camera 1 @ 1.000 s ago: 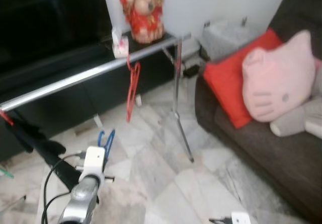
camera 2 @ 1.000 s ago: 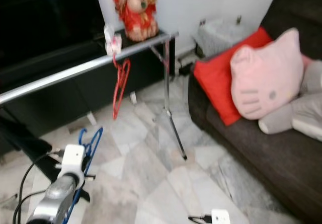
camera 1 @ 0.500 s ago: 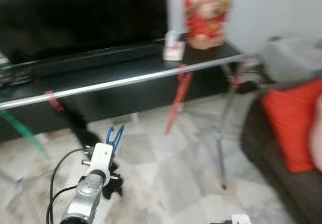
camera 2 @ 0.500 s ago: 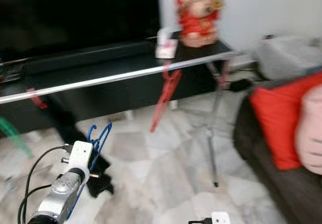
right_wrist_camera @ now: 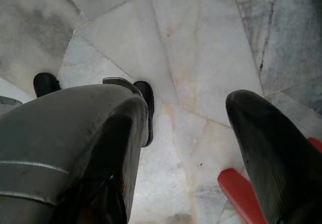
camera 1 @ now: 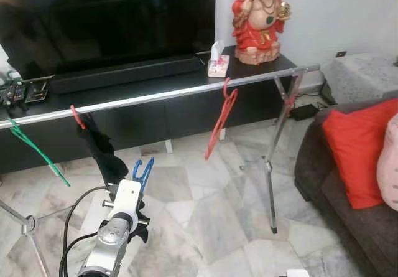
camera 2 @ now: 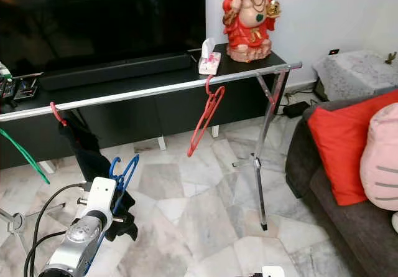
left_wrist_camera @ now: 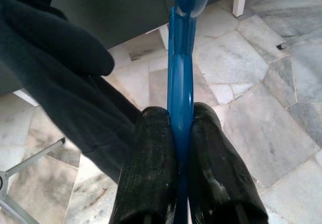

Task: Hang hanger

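Note:
My left gripper (left_wrist_camera: 181,121) is shut on a blue hanger (left_wrist_camera: 181,78), its two black fingers (left_wrist_camera: 151,168) pinching the hanger's thin body. In the eye views the blue hook (camera 1: 142,171) sticks up beyond my left wrist (camera 1: 127,197), below the silver clothes rail (camera 1: 161,94). The rail runs across in front of the TV console. On it hang a red hanger (camera 1: 219,120), a green hanger (camera 1: 37,154) and a black garment (camera 1: 102,155) on a small red hook. My right gripper (right_wrist_camera: 191,108) is open over the marble floor.
The rack's right leg (camera 1: 272,165) and a left tripod foot (camera 1: 25,226) stand on the floor. Behind are a black TV console (camera 1: 155,78), a TV, a red statue (camera 1: 257,15) and a tissue box (camera 1: 217,65). A dark sofa with a red cushion (camera 1: 357,152) stands on the right.
The camera has swung left and steadied, so the rail now spans the picture and the sofa sits at the right edge. My left gripper still holds the blue hanger.

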Controlling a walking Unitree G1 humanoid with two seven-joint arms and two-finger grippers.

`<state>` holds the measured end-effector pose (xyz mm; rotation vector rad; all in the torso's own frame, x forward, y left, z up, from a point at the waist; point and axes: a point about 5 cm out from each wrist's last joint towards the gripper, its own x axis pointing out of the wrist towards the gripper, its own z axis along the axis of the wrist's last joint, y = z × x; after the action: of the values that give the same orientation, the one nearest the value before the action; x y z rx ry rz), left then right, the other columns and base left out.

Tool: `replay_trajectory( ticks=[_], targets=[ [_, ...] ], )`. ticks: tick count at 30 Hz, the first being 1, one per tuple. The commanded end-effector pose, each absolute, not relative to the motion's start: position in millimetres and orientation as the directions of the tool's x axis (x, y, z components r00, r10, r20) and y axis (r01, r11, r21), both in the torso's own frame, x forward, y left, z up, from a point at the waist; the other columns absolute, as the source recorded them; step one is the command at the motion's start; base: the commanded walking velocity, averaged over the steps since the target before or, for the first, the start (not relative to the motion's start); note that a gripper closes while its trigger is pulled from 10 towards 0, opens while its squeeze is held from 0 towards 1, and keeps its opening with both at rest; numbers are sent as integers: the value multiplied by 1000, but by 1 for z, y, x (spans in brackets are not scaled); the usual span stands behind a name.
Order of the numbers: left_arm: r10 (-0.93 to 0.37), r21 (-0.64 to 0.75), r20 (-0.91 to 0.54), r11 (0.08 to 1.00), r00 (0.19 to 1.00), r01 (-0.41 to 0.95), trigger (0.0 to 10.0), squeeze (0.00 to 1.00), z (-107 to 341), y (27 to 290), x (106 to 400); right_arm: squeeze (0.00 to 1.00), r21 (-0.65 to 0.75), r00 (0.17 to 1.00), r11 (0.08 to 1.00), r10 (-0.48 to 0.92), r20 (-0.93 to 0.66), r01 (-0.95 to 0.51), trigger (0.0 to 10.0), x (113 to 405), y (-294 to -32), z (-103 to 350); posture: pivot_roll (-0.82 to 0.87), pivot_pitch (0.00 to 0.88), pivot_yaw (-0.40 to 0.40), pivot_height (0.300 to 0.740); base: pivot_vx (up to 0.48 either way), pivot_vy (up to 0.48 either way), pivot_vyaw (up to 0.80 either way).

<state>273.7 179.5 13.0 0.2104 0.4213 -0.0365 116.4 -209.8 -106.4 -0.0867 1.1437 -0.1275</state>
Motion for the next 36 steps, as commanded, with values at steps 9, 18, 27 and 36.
replay_trajectory(
  ticks=[9,18,27,36],
  targets=[
    [33,218,-407,974,913,62,10000,0,15,183,275,0,-144,409,979,-191,-892,142,10000,114,-217,-106,-180,0,57,740,0,-388,0],
    [67,209,-400,978,914,20,10000,0,16,185,276,0,-164,418,980,-197,-887,113,10000,117,-219,-104,-180,0,54,740,0,-272,206],
    [242,193,-343,964,908,-184,10000,0,21,203,275,0,-141,429,981,-185,-884,131,10000,119,-217,-104,-184,0,53,740,0,0,151],
    [276,147,-308,959,910,-241,10000,0,22,214,271,0,-142,457,982,-184,-870,126,10000,128,-218,-101,-187,0,38,740,0,0,0]
  ],
)
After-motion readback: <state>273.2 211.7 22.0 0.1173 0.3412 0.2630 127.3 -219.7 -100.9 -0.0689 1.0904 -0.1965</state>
